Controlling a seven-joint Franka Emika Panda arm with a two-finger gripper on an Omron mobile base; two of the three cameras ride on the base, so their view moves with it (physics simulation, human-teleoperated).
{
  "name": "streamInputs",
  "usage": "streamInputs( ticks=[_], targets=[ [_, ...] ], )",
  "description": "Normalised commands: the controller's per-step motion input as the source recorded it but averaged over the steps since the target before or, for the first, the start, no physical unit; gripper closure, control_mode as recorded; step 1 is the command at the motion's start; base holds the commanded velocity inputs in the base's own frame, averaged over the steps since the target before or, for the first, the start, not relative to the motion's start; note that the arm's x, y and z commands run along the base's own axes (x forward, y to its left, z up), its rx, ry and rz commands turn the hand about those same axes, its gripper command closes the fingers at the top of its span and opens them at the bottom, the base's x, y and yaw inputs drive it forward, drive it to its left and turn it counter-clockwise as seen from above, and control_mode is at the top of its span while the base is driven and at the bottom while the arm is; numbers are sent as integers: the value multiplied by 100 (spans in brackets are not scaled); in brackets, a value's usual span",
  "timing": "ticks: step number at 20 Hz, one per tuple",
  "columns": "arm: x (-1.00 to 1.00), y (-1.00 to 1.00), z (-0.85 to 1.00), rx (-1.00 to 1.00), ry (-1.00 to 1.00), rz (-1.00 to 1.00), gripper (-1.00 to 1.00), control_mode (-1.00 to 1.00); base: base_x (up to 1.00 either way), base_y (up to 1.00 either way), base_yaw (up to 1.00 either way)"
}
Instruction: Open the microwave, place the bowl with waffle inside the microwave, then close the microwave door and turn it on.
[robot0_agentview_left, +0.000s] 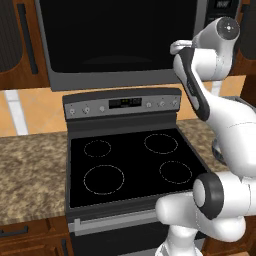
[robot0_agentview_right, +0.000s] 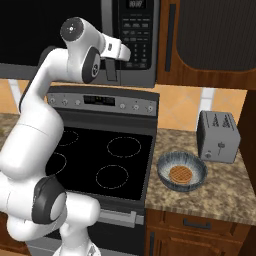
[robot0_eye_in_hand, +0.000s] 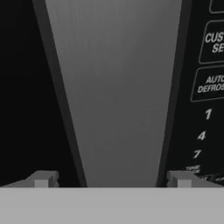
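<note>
Gripper (robot0_eye_in_hand: 113, 179) wide open, straddling microwave door (robot0_agentview_left: 120, 35) handle (robot0_eye_in_hand: 118, 96).

Black stove (robot0_agentview_left: 130, 165) between granite counters (robot0_agentview_left: 30, 170); grey toaster (robot0_agentview_right: 218, 136) right.

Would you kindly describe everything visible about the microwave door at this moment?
The microwave door is a wide black glass panel in a grey frame, mounted above the stove and shut. Its long vertical handle bar, brushed grey metal by its look, stands along the edge next to the keypad. The open pincer has a fingertip on each side of the bar; whether they touch it cannot be told.
</note>
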Motion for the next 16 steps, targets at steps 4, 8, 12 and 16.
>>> streamInputs(
  ticks=[4,8,12,16],
  targets=[
    [52,-2,-23,1,0,0,-100,-100,0,0,0],
    [39,-1,-19,0,0,0,100,-100,0,0,0],
    [4,0,0,0,7,0,100,-100,0,0,0],
    [-17,3,-1,0,0,-6,100,-100,0,0,0]
  ],
)
